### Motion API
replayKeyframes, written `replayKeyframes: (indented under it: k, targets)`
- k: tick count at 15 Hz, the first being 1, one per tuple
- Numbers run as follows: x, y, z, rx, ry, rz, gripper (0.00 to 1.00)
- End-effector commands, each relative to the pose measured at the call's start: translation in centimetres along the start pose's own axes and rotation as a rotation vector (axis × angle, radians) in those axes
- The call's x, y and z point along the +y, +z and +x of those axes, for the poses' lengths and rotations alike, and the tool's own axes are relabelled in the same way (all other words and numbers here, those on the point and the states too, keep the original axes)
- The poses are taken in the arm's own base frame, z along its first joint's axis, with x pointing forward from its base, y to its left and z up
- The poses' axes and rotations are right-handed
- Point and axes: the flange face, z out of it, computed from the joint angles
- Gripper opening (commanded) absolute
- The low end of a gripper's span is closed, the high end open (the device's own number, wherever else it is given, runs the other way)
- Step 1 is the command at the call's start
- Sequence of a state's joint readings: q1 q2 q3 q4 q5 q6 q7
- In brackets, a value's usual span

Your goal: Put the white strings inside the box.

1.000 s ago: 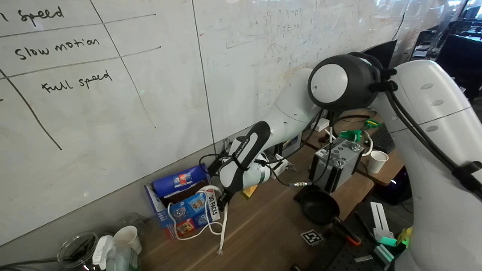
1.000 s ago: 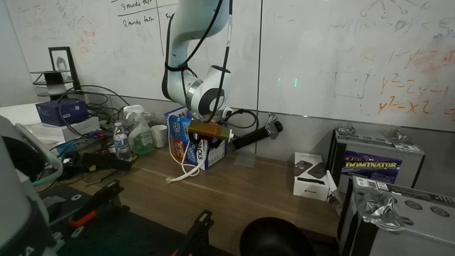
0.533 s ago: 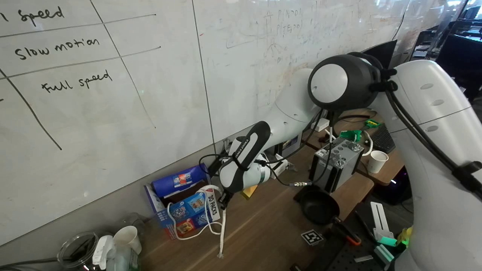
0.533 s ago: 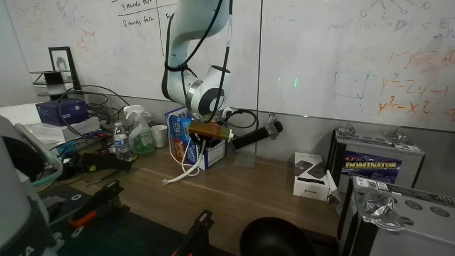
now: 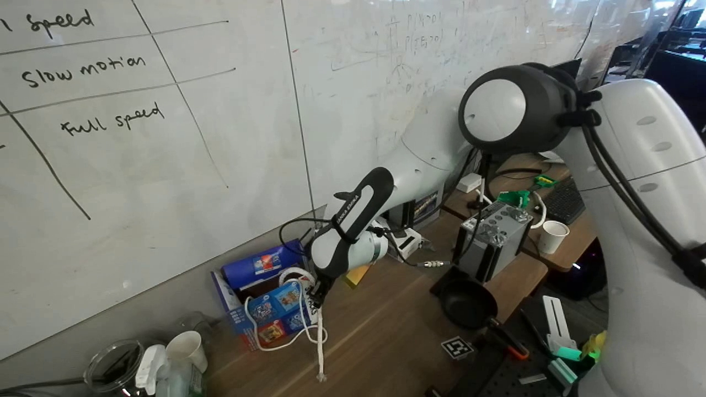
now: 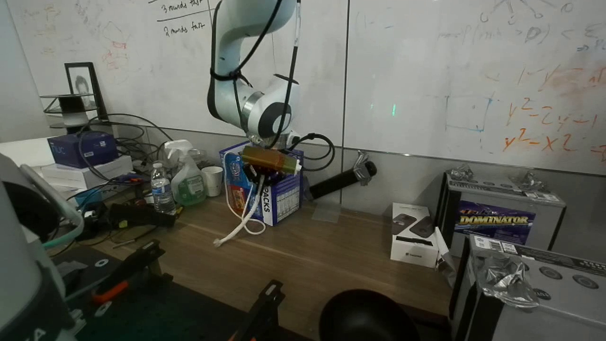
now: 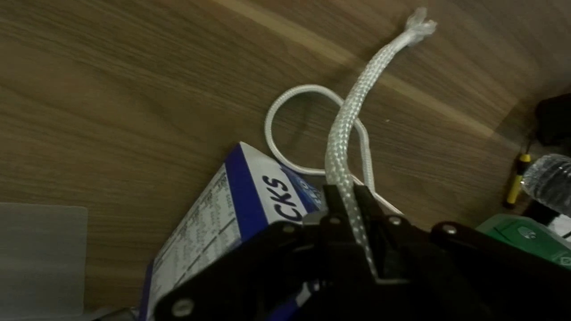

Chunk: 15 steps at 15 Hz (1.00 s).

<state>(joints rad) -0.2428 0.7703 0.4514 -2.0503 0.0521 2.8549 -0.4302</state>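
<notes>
Standing water bottle [image 6: 163,189]: toward the left, on the table [image 6: 303,265], just beside a spray bottle [image 6: 190,189] with green contents.
White cup [image 6: 212,182]: upright, next to the spray bottle.
White strings [image 7: 341,133]: hanging before the printed face of the blue box [image 6: 287,201]; a thin loop curls on the table and, in the wrist view, is crossed by a thicker length with a frayed tip; in an exterior view, a thick bend arches near the box's top; whether any strand lies inside cannot be told.
Tool [image 7: 347,191]: pinching the thicker length of string between its two fingers [image 7: 331,198]; above the table, overlapping the box in both exterior views.
Blue box: standing on the table, top open, one side lettered PACKS.
Black pan [image 6: 367,317]: round, well apart from the box.
White carton [image 6: 414,234]: farther right, beyond the pan.
Gray cases [image 6: 502,220]: two at far right, the farther lettered DOMINATOR.
</notes>
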Motion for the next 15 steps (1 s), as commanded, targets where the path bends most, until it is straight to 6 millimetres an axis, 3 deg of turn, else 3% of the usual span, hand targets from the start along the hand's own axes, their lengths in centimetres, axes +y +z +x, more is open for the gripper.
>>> replayKeyframes:
  k: [1,5,9,12,15]
  targets:
    - [-4.6,-5.1,1.9,-0.057,0.006,-0.011,0.03]
    - [-9.6,-11.7,5.5,-0.133,0.056,0.012,0.03]
    - [-12.9,-18.6,9.0,-0.144,0.131,0.053,0.03]
    - [-13.4,-22.6,11.3,-0.057,0.211,0.071,0.03]
    - [-12.6,-25.6,12.7,0.095,0.318,0.092,0.03]
